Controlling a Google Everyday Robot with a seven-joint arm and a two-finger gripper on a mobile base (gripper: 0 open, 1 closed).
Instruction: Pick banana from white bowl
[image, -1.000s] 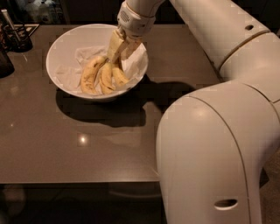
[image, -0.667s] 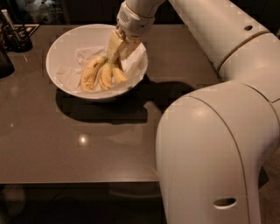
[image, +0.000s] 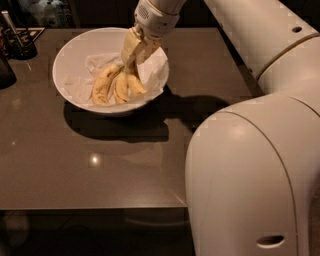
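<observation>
Arm (image: 250, 175) fills the near right, a fat white shell close to the camera. It bends up along the right edge, then reaches back across the top of the view and slants down to the left into the bowl. Ahead of it the brown bench (image: 75, 170) shines under a spot of light. Mid-bench sits the white bowl (image: 67, 62), lined with crumpled white paper (image: 155, 75). Three bananas lie side by side in it. On the left is a speckled banana (image: 102, 85), in the middle a stubby banana (image: 121, 89), and on the right the pale banana (image: 136, 84). The claw (image: 132, 65) points down right at their upper ends, over the pale one; it is clenched. Far left, a dark holder (image: 17, 42) stands at the bench's back edge.
</observation>
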